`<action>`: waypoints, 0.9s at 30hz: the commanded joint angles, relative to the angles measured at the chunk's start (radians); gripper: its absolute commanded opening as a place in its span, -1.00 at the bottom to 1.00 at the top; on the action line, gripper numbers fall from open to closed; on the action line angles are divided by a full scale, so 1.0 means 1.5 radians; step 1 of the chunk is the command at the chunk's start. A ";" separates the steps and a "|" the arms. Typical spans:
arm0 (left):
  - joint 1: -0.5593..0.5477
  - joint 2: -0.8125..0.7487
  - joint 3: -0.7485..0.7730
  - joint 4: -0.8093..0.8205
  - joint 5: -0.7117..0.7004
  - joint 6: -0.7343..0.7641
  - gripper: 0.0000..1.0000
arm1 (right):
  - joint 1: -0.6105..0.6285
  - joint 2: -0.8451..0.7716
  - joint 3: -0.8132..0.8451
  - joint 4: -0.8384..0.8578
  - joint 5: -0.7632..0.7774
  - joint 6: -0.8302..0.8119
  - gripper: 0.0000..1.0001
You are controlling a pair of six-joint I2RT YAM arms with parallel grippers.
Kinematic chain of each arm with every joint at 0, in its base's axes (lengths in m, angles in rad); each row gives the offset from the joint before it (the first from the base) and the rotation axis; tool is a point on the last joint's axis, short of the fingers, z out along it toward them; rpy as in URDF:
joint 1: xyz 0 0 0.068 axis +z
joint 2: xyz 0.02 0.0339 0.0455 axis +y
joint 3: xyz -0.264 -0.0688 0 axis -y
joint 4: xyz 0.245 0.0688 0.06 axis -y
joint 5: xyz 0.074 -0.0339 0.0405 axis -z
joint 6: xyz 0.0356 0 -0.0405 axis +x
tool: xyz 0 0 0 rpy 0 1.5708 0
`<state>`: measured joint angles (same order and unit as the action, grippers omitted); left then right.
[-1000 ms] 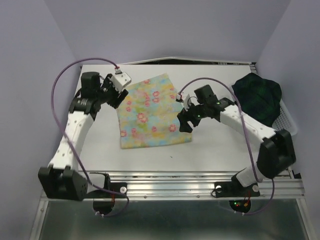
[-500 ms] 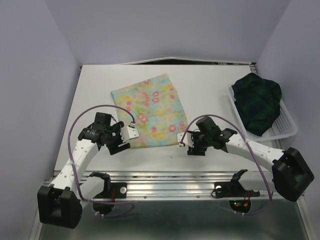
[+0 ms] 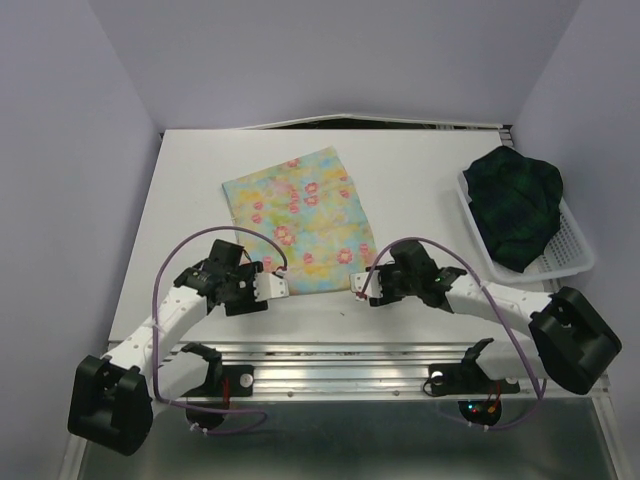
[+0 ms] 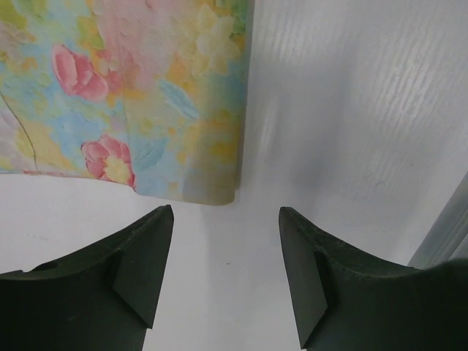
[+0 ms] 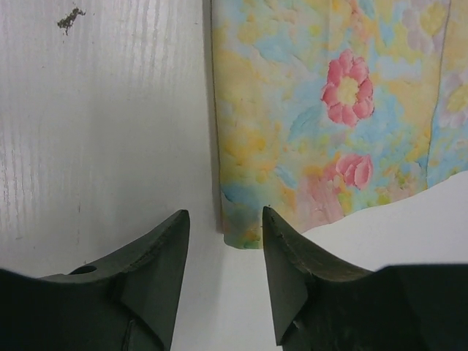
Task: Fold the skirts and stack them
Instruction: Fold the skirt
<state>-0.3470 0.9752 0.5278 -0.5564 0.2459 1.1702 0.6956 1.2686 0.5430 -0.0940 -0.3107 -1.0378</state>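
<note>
The pale yellow flower-print skirt lies flat in the middle of the table. My left gripper sits low at its near left corner. In the left wrist view that corner lies just ahead of the open left gripper, not between the fingers. My right gripper is at the near right corner. There the corner lies at the tips of the open right gripper, by the right fingertip. The dark plaid skirt is bunched in the basket.
The white mesh basket stands at the table's right edge. A metal rail runs along the near edge, close behind both grippers. A dark speck marks the table just in front of the floral skirt.
Both arms have come from the floral skirt's far and side edges down to its near corners. The right jaws have narrowed. The skirt lies flat, and its far left corner now shows.
</note>
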 commanded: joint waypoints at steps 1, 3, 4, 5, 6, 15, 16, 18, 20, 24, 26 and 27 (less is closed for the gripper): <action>-0.010 0.000 -0.009 0.071 0.004 0.010 0.41 | 0.007 0.034 -0.013 0.056 -0.009 -0.038 -0.01; -0.017 0.002 -0.014 0.081 -0.001 0.012 0.41 | 0.007 0.052 -0.020 0.087 -0.007 -0.046 -0.02; -0.021 0.005 -0.015 0.087 -0.004 0.013 0.41 | 0.007 0.059 -0.021 0.094 -0.007 -0.046 -0.04; -0.027 0.013 -0.015 0.089 -0.007 0.019 0.41 | 0.007 0.072 -0.020 0.097 -0.011 -0.045 -0.09; -0.029 0.018 -0.016 0.088 -0.006 0.020 0.40 | 0.007 0.078 -0.018 0.097 -0.013 -0.044 -0.12; -0.058 0.026 -0.044 0.076 0.000 0.032 0.23 | 0.007 0.092 -0.012 0.086 -0.023 -0.041 -0.45; -0.060 0.030 -0.046 0.078 -0.002 0.033 0.22 | 0.007 0.093 -0.011 0.084 -0.024 -0.041 -0.49; -0.062 0.042 -0.053 0.094 -0.012 0.029 0.19 | 0.007 0.092 -0.011 0.084 -0.023 -0.038 -0.62; -0.063 0.057 -0.060 0.115 -0.019 0.023 0.14 | 0.007 0.091 -0.008 0.079 -0.020 -0.027 -0.77; -0.067 0.096 -0.062 0.167 -0.045 -0.007 -0.31 | 0.007 0.086 0.008 0.065 -0.017 -0.001 -0.99; -0.067 0.101 -0.057 0.178 -0.051 -0.021 -0.59 | 0.007 0.077 0.022 0.030 -0.017 0.014 -0.99; -0.067 0.097 -0.055 0.178 -0.051 -0.023 -0.67 | 0.007 0.071 0.026 0.022 -0.017 0.019 -0.99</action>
<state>-0.4438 1.1095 0.4568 -0.3210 0.1963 1.1751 0.6956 1.3964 0.5343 0.0082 -0.3325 -1.0573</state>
